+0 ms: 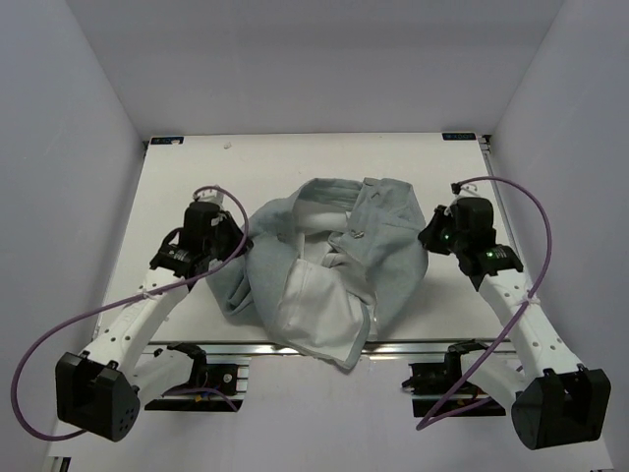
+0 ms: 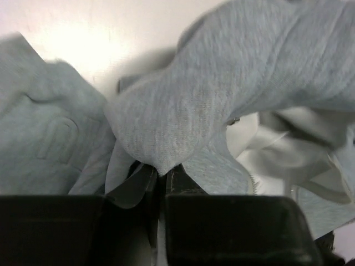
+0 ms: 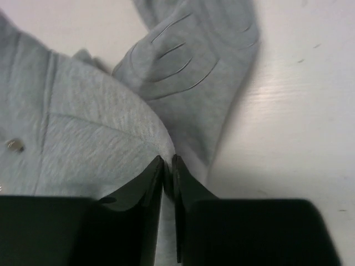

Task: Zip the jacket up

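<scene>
The jacket [image 1: 393, 251] lies crumpled in the middle of the table, grey-green outside, its white lining [image 1: 314, 305] turned up at the front edge. My left gripper [image 1: 239, 239] is at the jacket's left side, shut on a fold of its fleece [image 2: 166, 133]; zipper teeth [image 2: 252, 182] show to the right in the left wrist view. My right gripper [image 1: 428, 234] is at the jacket's right edge, shut on a pinch of fleece [image 3: 111, 144]. A metal snap [image 3: 15, 146] and a stitched pocket flap [image 3: 183, 61] show in the right wrist view.
The white table [image 1: 295, 157] is walled by white panels on the left, back and right. The jacket's lining hangs over the near table edge [image 1: 393, 346]. Purple cables [image 1: 59, 339] loop from both arms.
</scene>
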`<state>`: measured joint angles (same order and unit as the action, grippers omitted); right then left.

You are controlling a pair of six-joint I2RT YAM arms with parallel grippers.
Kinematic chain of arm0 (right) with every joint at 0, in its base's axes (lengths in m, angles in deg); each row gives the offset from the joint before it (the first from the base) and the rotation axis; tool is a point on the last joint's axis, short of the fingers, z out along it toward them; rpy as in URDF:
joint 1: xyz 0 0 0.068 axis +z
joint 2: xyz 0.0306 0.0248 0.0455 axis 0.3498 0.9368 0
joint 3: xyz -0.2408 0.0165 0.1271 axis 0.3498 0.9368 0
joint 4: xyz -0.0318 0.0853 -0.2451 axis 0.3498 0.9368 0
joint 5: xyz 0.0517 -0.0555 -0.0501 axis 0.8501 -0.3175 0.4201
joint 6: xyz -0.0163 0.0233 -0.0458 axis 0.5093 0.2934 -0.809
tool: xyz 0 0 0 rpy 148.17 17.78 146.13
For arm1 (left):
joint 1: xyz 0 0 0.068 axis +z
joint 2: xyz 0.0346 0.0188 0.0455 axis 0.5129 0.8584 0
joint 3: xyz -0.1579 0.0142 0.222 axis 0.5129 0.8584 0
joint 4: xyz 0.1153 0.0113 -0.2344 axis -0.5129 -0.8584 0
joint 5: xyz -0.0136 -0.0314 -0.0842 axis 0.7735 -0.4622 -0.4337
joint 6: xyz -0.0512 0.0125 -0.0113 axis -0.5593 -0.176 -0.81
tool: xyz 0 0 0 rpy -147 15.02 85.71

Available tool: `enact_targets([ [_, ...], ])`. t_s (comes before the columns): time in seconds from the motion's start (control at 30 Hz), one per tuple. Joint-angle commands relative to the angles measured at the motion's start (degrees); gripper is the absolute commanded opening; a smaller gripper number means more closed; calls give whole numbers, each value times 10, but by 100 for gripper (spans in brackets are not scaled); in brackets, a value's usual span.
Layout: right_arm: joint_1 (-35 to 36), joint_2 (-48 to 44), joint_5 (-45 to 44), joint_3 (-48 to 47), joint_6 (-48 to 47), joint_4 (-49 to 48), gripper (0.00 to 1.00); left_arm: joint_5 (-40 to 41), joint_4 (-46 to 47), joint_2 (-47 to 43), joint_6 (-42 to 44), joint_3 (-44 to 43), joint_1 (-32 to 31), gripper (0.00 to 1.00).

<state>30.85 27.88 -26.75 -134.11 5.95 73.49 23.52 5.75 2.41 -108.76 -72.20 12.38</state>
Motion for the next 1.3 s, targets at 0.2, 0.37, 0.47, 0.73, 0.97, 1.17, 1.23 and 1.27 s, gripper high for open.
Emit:
enact_targets([
  [0.2, 108, 1, 16, -20, -97, -2, 56, -117, 66, -12, -14, 84, 1, 7],
  [0.37, 166, -10, -6, -31, -245, -98, 69, -88, 51, -4, 1, 63, 1, 7],
  [0.47, 166, 61, 55, -80, -294, -60, 78, -80, 48, 2, 7, 59, 1, 6],
  [0.73, 166, 252, 85, -194, -342, 7, 89, -56, 48, 15, 9, 53, 1, 5],
  [0.97, 166, 354, 108, -170, -320, -13, 82, -47, 64, 40, 8, 46, 1, 3],
  [1.17, 169, 283, 25, -175, -256, -85, 0, -35, 82, 63, 11, -14, 1, 0],
  [1.23, 177, 189, -19, -155, -250, -131, 0, -16, 70, 59, 13, -46, 1, 0],
  [1.27, 178, 156, -27, -154, -250, -155, 0, -13, 69, 52, 14, -75, 1, 0],
])
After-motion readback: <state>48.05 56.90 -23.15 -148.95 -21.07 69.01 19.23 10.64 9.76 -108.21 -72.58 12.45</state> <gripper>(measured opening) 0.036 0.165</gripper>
